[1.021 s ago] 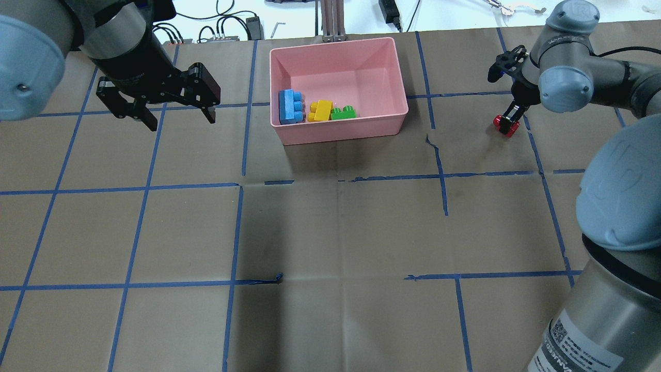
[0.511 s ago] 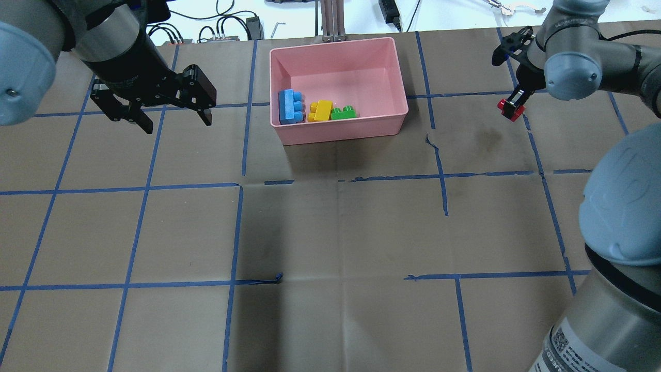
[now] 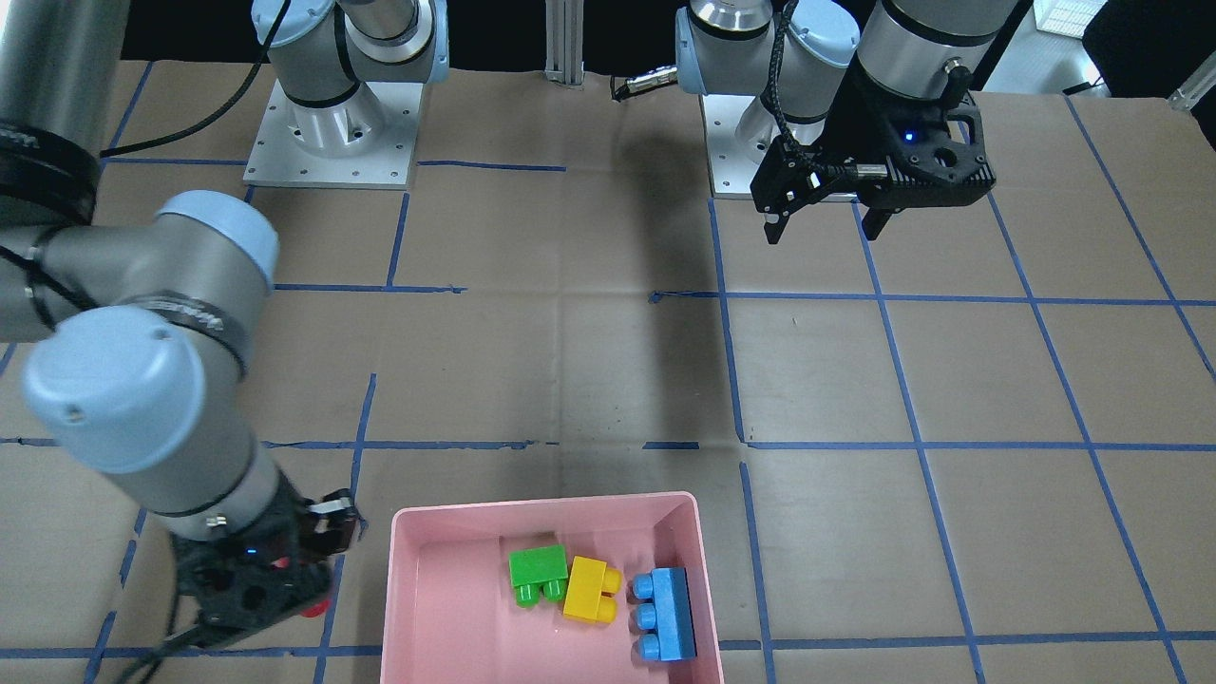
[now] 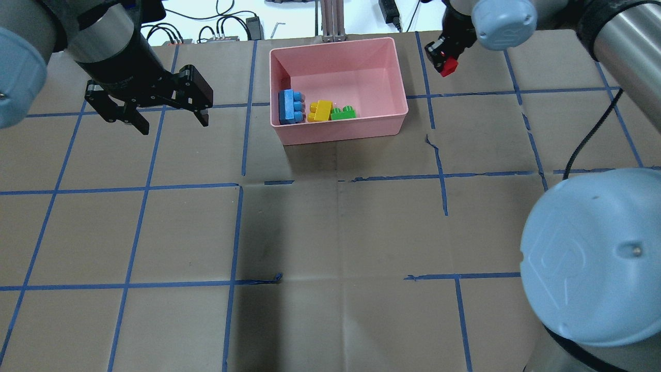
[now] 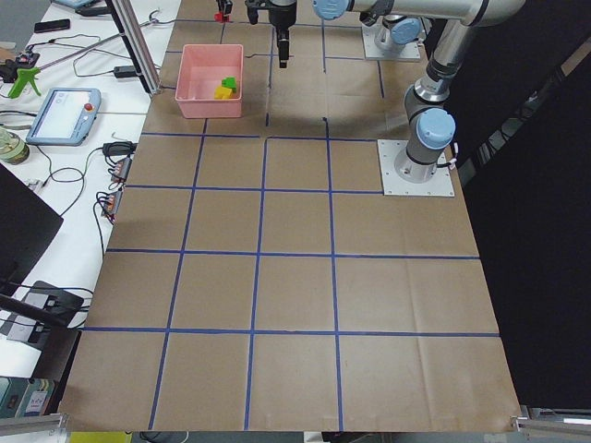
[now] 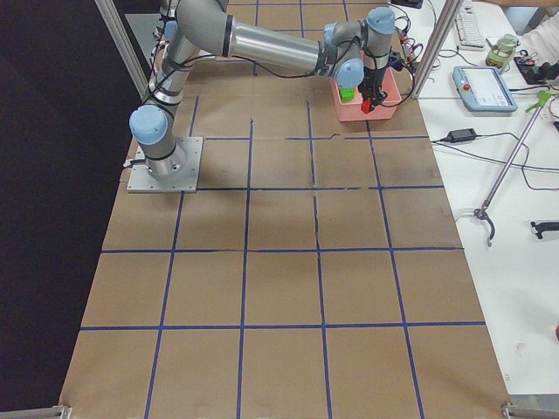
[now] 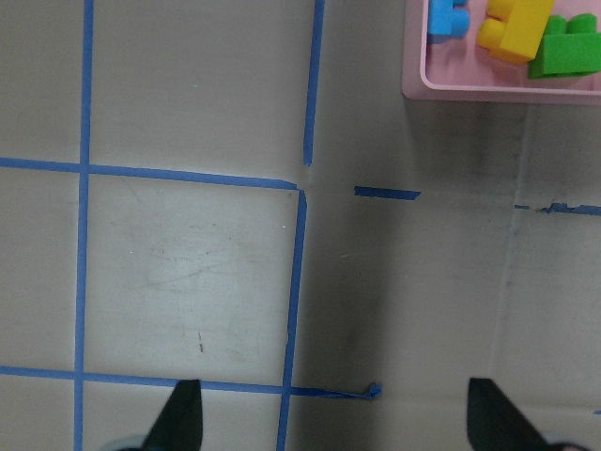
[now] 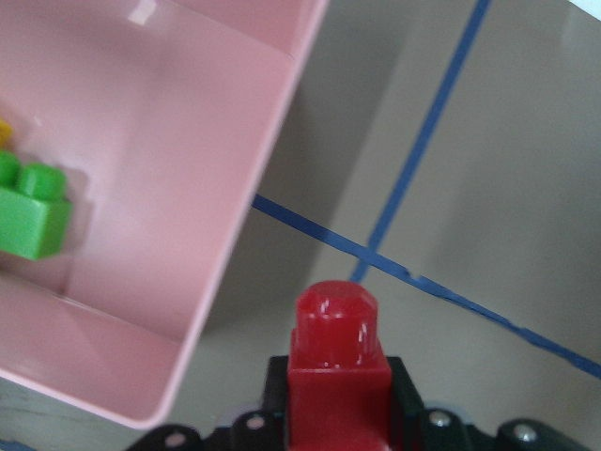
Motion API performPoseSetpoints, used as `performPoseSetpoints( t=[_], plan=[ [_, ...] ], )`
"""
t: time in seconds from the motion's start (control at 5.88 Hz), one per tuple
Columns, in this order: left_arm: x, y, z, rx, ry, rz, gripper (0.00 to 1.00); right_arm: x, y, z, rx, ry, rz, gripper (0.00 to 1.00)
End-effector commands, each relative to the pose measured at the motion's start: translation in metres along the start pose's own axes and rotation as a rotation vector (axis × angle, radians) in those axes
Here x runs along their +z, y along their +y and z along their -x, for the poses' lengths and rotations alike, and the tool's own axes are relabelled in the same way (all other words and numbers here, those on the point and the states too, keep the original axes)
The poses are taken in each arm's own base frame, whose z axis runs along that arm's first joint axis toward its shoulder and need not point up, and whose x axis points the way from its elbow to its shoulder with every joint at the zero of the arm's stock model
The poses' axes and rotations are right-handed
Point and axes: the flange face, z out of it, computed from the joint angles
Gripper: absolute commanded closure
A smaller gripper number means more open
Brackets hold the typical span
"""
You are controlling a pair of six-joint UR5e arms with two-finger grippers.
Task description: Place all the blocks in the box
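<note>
The pink box [image 4: 361,49] stands at the table's far middle. In it lie the light-blue brick [image 4: 290,106], the yellow brick [image 4: 320,110] and the green brick [image 4: 343,112], along its near wall. My right gripper [image 4: 445,61] is shut on the red brick [image 4: 449,66] and holds it in the air just right of the box's far right corner; the right wrist view shows the red brick [image 8: 338,348] between the jaws beside the box rim [image 8: 272,160]. My left gripper [image 4: 170,118] is open and empty, above the table left of the box.
Brown paper with a blue tape grid [image 4: 330,178] covers the table. Cables and small devices [image 4: 227,26] lie beyond the far edge. A metal post [image 4: 333,20] stands just behind the box.
My right gripper has lifted the red brick off the table and carried it left and away, from the right side to just beside the box's far right corner. The left gripper drifted slightly left.
</note>
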Motion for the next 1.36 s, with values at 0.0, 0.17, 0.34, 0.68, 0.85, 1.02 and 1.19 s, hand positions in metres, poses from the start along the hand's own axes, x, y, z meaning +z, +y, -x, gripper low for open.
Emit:
performPoseSetpoints(
  t=[0.0,0.17,0.34,0.68,0.85,1.02,1.19],
  plan=[
    [-0.001,0.0,0.0,0.0,0.0,-0.001,0.0,0.026,-0.044,0.115,0.136,-0.049,-0.008,0.87],
    [-0.001,0.0,0.0,-0.002,0.0,-0.001,0.0,0.054,-0.052,0.141,0.169,-0.067,0.015,0.79],
    [-0.001,0.0,0.0,-0.002,0.0,0.0,0.0,0.062,-0.053,0.158,0.177,-0.071,0.025,0.69],
    [-0.001,0.0,0.0,-0.002,0.0,0.0,0.0,0.05,-0.057,0.152,0.179,-0.064,-0.02,0.01],
    [-0.001,0.001,0.0,-0.002,0.0,0.0,0.0,0.033,-0.057,0.139,0.193,-0.051,-0.035,0.0],
    [-0.001,0.001,0.0,-0.002,0.0,-0.001,0.0,0.009,-0.051,0.116,0.221,-0.044,-0.03,0.0],
    [-0.001,0.001,0.0,-0.002,0.0,-0.001,0.0,-0.016,-0.027,0.064,0.288,-0.049,0.058,0.0]
  ],
)
